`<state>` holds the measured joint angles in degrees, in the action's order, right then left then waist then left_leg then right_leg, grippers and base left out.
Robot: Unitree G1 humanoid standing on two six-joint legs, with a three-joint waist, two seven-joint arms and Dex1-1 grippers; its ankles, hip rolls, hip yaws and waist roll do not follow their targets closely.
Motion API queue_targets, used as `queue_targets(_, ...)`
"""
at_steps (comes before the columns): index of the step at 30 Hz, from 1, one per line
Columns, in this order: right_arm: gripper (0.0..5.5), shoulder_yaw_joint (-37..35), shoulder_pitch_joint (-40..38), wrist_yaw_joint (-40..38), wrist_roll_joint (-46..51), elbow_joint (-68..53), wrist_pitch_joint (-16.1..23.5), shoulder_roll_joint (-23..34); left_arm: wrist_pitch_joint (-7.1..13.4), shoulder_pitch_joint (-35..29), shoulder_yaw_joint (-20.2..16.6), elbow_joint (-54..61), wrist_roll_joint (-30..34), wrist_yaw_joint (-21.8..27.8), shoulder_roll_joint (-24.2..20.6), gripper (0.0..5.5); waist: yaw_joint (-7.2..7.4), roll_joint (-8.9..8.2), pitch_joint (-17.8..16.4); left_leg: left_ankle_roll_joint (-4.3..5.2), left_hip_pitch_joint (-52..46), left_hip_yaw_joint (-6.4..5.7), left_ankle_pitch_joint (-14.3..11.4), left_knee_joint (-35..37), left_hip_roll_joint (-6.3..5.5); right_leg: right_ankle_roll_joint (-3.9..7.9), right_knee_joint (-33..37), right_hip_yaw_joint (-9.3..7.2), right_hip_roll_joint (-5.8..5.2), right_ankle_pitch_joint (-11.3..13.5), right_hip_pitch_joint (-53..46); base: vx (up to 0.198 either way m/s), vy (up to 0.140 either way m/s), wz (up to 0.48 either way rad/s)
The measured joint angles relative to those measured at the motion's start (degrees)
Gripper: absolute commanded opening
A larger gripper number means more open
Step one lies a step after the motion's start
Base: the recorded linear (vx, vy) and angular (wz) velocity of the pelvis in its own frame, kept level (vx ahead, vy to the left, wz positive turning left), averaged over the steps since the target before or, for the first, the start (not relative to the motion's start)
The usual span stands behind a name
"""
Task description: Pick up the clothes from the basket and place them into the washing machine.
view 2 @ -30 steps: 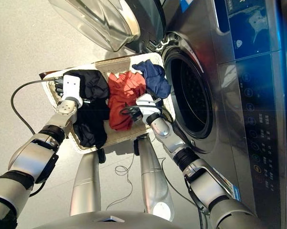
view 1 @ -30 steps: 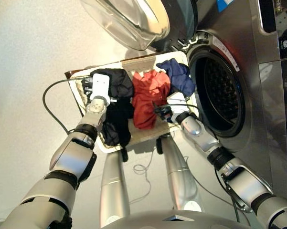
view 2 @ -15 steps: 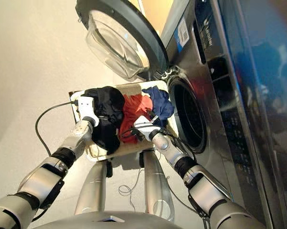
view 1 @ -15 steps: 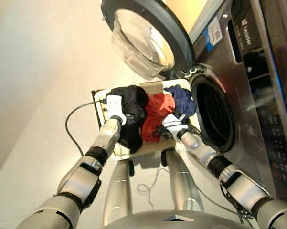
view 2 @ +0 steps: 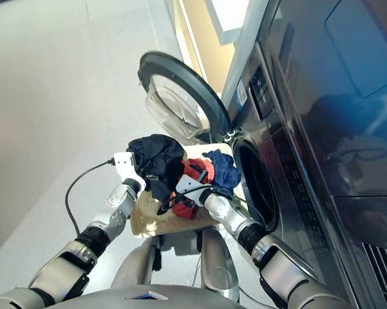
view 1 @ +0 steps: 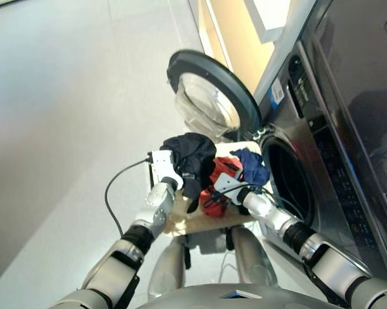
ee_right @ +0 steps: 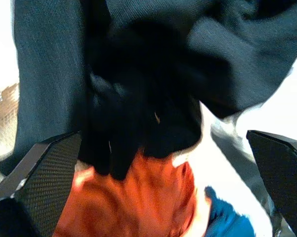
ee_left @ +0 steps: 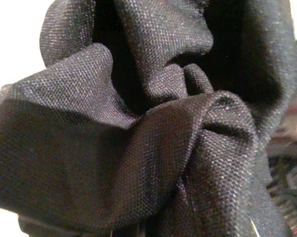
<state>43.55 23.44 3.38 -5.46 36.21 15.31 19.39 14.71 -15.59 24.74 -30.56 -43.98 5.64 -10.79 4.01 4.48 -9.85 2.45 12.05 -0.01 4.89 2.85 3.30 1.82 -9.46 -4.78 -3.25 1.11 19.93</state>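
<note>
Black garment (view 1: 190, 153) lifted (labels unreadable)

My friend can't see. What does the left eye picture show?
The robot's left claw lifts a black garment above a wicker basket holding red and navy clothes. The washing machine beside it has its door open.

Floor (view 1: 71, 129): pale grey and smooth.
On the floor: the washing machine (view 1: 322, 161).
Basket (view 1: 199, 222): holds the red cloth (view 1: 220, 172) and blue cloth (view 1: 251, 168).
</note>
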Motion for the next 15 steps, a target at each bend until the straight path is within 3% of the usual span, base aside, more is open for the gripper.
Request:
queue_targets(5,5.50,0.92,-0.33,1.03,-1.45,0.03,-0.02,0.11,-1.38,3.11,3.06,4.82,-1.88,1.65,0.52,0.00,-0.50,3.49,2.50,-0.07,-3.78,-0.13,-0.04,1.53,0.41,0.14,4.55,-0.84,0.72,1.14,-5.54,0.012,-0.005,0.006)
queue_targets(15,5.50,0.83,-1.60,-0.79,-7.77,0.92,-0.60,0.05,-5.94,7.35,7.17,11.50,-9.21,4.41,-0.16,0.00,-0.98,4.15,4.22,-0.17,-7.00,-0.18,-0.30,1.82,1.35,-0.51,7.60,-1.92,1.38,2.19,-10.65,0.017,-0.009,0.020)
